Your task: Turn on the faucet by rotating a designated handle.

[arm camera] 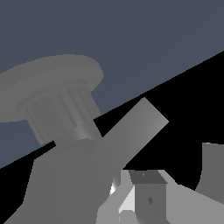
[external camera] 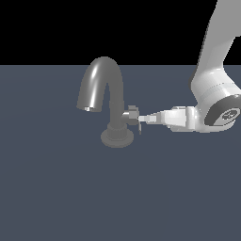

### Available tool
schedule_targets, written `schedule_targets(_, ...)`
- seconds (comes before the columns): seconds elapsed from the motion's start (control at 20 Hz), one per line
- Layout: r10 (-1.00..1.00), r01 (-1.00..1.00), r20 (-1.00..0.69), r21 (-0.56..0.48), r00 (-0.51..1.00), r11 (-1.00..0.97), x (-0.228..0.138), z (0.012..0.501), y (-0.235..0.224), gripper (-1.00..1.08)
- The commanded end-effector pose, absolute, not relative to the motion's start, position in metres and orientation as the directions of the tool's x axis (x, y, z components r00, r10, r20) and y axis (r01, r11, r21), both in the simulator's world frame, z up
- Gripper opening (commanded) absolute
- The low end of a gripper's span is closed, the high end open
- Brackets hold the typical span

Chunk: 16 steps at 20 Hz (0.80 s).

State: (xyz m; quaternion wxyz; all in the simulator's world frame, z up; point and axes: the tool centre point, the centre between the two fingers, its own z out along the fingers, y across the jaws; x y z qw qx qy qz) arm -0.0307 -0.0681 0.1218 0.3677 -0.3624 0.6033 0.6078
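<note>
Handle touching hand fingertips

1 faucet w/ 1 handle, 1 pincer.

Handle on faucet exterior-view right side, end effector touching

You see flat, even simulator lighting with no cast shadows on the floor. A bright highlight streaks the faucet along its arch, indicating light from above. The arm renders near-white without clipping. Both views are sharp; the background is pure black.
</note>
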Motion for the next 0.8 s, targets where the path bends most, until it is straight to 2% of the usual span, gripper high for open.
schedule_targets(0.0,0.007,-0.876,-0.876,0.482,-0.481,0.011,-0.027,0.103,-0.068,-1.0)
schedule_targets(0.75,0.011,-0.85,-0.85,0.527,-0.527,0.017,-0.015,0.043,-0.068,-1.0)
